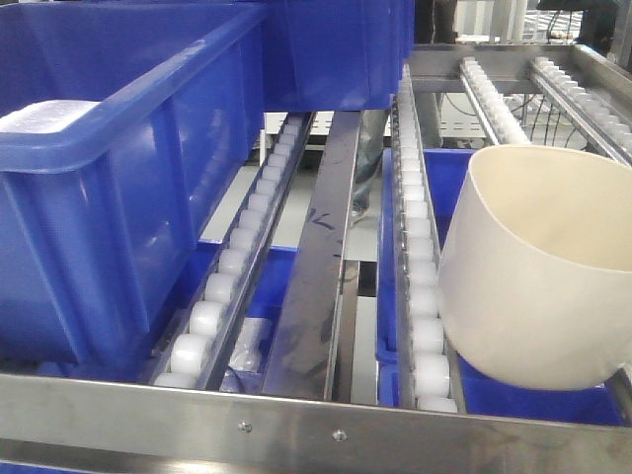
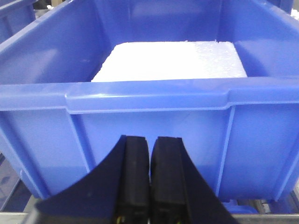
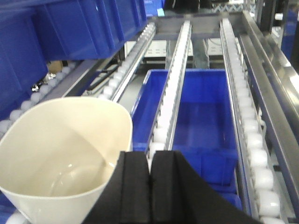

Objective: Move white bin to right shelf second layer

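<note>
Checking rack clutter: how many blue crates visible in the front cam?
3. One large blue crate on the rollers at left, a second behind it at top centre, a third on the level below, under the white bin. More may be hidden.

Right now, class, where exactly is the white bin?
In the front view the white bin sits tilted at the right of the rack, leaning over a white roller rail, with a blue crate on the level below it.
</note>
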### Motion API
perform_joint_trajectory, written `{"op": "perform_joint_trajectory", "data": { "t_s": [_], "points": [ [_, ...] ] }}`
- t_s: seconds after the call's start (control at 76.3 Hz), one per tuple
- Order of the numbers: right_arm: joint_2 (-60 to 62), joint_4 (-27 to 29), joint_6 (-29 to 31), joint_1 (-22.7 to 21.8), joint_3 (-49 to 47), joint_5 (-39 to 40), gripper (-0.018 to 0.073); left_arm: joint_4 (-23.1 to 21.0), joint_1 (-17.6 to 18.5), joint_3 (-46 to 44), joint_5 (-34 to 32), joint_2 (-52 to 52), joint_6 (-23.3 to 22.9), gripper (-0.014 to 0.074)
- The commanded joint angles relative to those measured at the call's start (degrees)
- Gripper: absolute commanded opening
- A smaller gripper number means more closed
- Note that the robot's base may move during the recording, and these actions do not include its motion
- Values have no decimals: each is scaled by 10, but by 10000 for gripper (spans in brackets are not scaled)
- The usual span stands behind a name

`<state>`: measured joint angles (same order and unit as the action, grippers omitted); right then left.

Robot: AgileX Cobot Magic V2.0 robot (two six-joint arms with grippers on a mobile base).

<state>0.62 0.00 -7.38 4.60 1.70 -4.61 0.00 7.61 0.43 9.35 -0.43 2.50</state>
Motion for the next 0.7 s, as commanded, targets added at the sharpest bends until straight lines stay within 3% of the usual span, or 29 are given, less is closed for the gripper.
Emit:
{"op": "perform_joint_trajectory", "data": {
  "t_s": [0.0, 0.682],
  "points": [
    [12, -5, -2, -1, -8, 43, 49, 0, 2, 21, -49, -8, -3, 85],
    [12, -5, -2, -1, -9, 46, 49, 0, 2, 21, -49, -8, -3, 85]
  ]
}}
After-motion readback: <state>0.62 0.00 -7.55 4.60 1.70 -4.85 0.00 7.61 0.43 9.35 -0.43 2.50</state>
